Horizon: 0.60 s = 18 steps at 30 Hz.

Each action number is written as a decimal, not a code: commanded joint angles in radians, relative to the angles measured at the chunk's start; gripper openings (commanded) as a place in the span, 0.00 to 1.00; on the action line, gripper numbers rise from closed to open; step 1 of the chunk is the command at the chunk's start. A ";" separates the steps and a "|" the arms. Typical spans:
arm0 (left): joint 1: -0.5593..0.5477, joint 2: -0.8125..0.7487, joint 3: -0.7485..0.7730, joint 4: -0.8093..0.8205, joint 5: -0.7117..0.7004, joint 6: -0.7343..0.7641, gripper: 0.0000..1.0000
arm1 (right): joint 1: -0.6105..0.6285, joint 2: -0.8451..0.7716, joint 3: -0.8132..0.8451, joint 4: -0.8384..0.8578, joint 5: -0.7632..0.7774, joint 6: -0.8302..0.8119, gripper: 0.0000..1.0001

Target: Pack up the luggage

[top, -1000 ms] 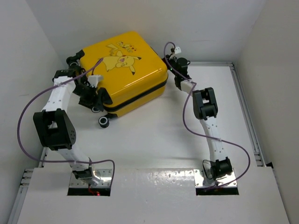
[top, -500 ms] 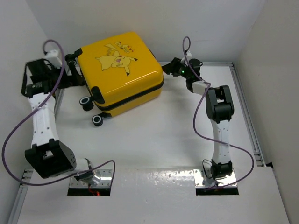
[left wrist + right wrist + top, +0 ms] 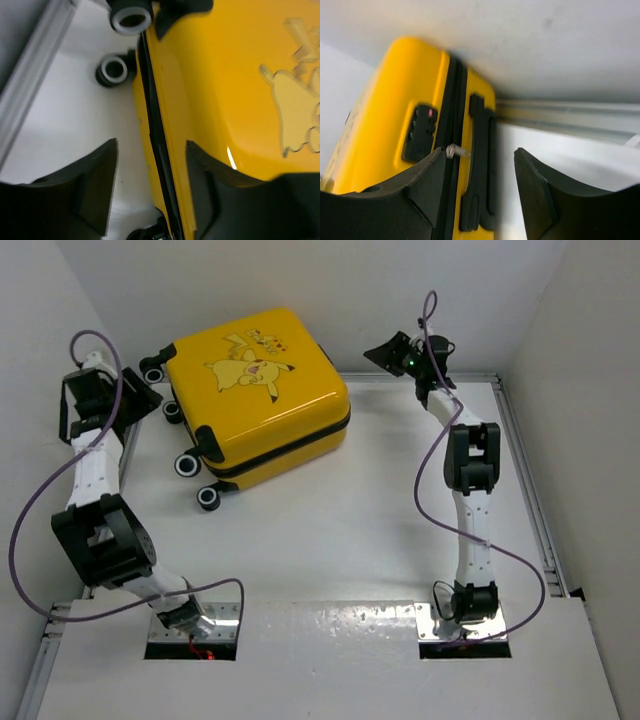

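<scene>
The luggage (image 3: 262, 390), a yellow hard-shell suitcase with a Pikachu print, lies shut and flat at the back of the table, its black wheels (image 3: 186, 464) facing left. My left gripper (image 3: 148, 400) hovers open a little left of the wheel side. In the left wrist view the luggage's black zipper seam (image 3: 156, 125) runs between my left gripper's (image 3: 151, 145) spread fingers, untouched. My right gripper (image 3: 383, 352) hangs open off the luggage's right end. The right wrist view shows the combination lock (image 3: 420, 132), a silver zipper pull (image 3: 458, 150) and the black handle (image 3: 481, 175) in front of my right gripper (image 3: 480, 152).
White walls close in the table at the back and both sides. Aluminium rails (image 3: 525, 490) run along the right and back edges. Purple cables (image 3: 430, 490) loop off both arms. The luggage's wheels (image 3: 131, 17) show by the left rail.
Both grippers have drawn back from the luggage: the left went out to the left wall, the right up and back to the right. The luggage turned slightly. The right jaws opened; the left closed partway.
</scene>
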 commanded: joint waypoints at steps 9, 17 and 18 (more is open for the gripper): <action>-0.037 0.373 0.209 0.072 0.143 -0.037 0.60 | 0.175 -0.100 -0.282 0.218 -0.151 -0.027 0.57; -0.125 0.628 0.520 0.100 0.242 -0.032 0.60 | 0.278 -0.258 -0.483 0.333 -0.321 -0.095 0.56; -0.134 0.651 0.551 0.080 0.264 -0.032 0.60 | 0.305 -0.310 -0.550 0.355 -0.340 -0.101 0.56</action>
